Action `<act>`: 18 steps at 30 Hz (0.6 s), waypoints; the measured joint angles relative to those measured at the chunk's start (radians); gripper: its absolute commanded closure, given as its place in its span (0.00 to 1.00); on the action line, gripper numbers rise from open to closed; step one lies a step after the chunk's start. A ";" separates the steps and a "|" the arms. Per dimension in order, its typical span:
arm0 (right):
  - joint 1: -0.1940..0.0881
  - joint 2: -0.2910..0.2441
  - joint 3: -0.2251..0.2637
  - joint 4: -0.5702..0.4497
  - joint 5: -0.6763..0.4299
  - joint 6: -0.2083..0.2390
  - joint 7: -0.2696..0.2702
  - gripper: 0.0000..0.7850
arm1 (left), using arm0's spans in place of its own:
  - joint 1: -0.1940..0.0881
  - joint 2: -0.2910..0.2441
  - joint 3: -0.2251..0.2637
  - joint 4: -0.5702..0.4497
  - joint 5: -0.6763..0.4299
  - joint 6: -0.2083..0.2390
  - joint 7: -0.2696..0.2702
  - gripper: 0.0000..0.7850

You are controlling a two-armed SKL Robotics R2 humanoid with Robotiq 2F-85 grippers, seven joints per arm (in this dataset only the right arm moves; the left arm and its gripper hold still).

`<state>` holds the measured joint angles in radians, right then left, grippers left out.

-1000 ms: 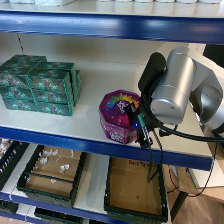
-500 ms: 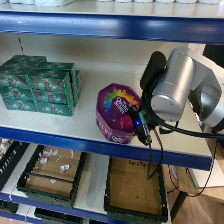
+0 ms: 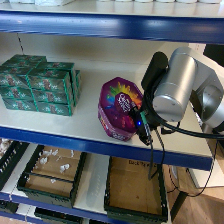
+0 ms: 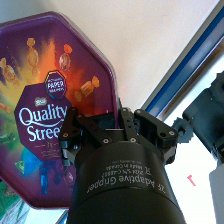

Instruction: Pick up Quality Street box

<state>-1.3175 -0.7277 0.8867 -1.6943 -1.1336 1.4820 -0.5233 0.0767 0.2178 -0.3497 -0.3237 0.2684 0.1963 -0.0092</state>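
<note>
box position: the quality street box (image 3: 120,108) sits near the front edge of the middle shelf (image 3: 75,125), tipped up so its lid faces outward, well apart from the stacked green boxes (image 3: 40,84) toward the shelf's left end.
key relation: i judge the box's right rim lies at my right gripper (image 3: 143,129), directly ahead of the wrist.
gripper state: narrow, fingers pinching the lid rim.
head view: shows the tilt and the shelf lip below.
wrist view: shows the purple rim (image 4: 116,107) running between the fingers (image 4: 125,122), which the head view hides.
</note>
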 measured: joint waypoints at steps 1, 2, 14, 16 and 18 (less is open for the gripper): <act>0.000 -0.001 -0.002 -0.001 -0.003 0.000 0.001 1.00 | 0.000 0.000 0.000 0.000 0.000 0.000 0.000 1.00; 0.000 -0.003 -0.003 -0.001 -0.008 0.000 0.002 1.00 | 0.000 0.000 0.000 0.000 0.000 0.000 0.000 1.00; -0.006 -0.034 -0.032 -0.003 -0.076 0.000 0.007 1.00 | 0.000 0.000 0.000 0.000 0.000 0.000 0.000 1.00; -0.007 -0.038 -0.036 -0.003 -0.083 0.000 0.008 1.00 | 0.000 0.000 0.000 0.000 0.000 0.000 0.000 1.00; -0.007 -0.041 -0.040 -0.004 -0.092 0.000 0.008 1.00 | 0.000 0.000 0.000 0.000 0.000 0.000 0.000 1.00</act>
<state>-1.3249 -0.7692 0.8465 -1.6980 -1.2260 1.4824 -0.5157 0.0767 0.2178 -0.3497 -0.3237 0.2684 0.1963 -0.0092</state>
